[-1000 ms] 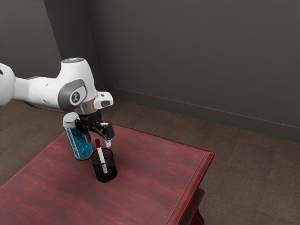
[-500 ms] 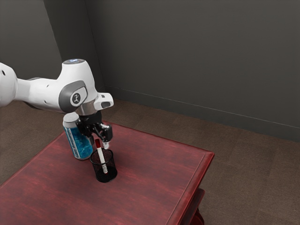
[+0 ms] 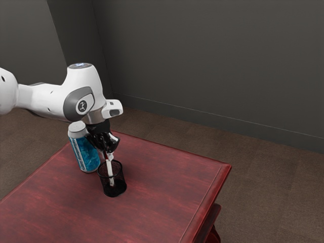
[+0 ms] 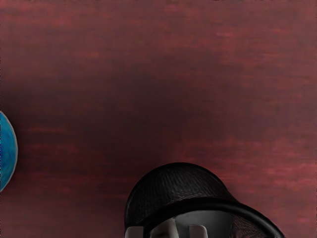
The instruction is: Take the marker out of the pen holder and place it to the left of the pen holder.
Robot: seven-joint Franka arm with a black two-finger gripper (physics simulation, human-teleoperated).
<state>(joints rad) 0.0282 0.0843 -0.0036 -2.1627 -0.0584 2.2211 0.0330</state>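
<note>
Here's the black two-finger gripper (image 3: 109, 155), closed on the slim white, red-capped marker (image 3: 110, 169), pinching it; the marker leans in the round black mesh pen holder (image 3: 115, 190), wall-propped.

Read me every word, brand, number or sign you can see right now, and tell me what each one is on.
None reads as clear text.
Bottle: lettering runs along its pale side strip, too small to read.
Arm: a round emblem on the grey joint cover, too small to make out.
Marker: no legible print.
Pen holder: no text seen on it.
</note>
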